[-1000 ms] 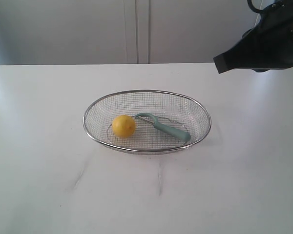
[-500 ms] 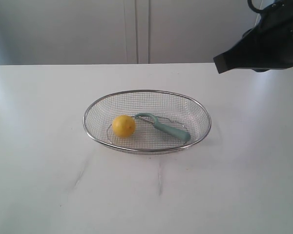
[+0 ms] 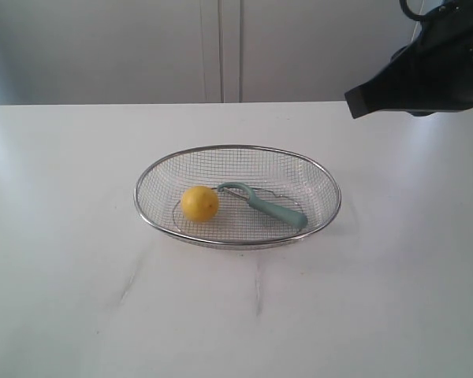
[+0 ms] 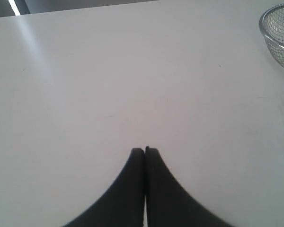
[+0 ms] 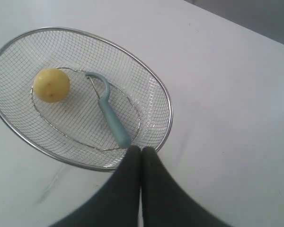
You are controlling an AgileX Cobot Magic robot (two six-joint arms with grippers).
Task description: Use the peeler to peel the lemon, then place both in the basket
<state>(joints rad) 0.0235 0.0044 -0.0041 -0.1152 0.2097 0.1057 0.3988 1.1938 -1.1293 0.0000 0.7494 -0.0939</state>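
Lemon (image 3: pixel 199 203) and peeler (image 3: pixel 264 206) both lie inside the basket (image 3: pixel 236 147), which stands in the middle of the white table (image 3: pixel 63 260). The lemon is on the left part of the mesh floor, and the curved head of the peeler is just beside it, with the handle pointing to the right. The right gripper (image 5: pixel 141 149) is raised above the table, not touching the basket, and the left gripper (image 4: pixel 145 151) is over bare table, well apart from the basket; both have their fingers pressed together and hold nothing.

Basket (image 3: pixel 238 245) common to all views
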